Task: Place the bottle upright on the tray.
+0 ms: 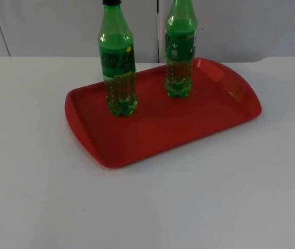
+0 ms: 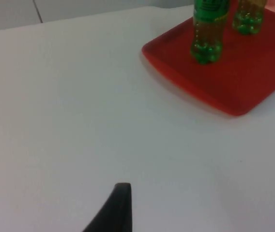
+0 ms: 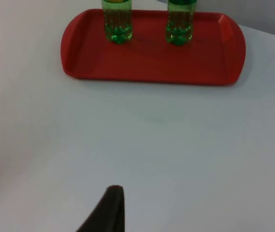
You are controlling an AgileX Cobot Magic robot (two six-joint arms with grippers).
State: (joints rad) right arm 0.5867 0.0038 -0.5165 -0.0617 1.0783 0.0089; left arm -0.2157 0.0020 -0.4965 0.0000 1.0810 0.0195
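On the red tray, two green bottles standing upright: left bottle toward the tray's left end, right bottle toward its far rim, well apart from each other. Left tool and right tool waiting over bare white worktop, well clear of the tray; state of each, open or closed, impossible to tell. Task judged complete. Remaining risk: tall, narrow-based bottles toppling if the tray is nudged by a tool passing close beside it.
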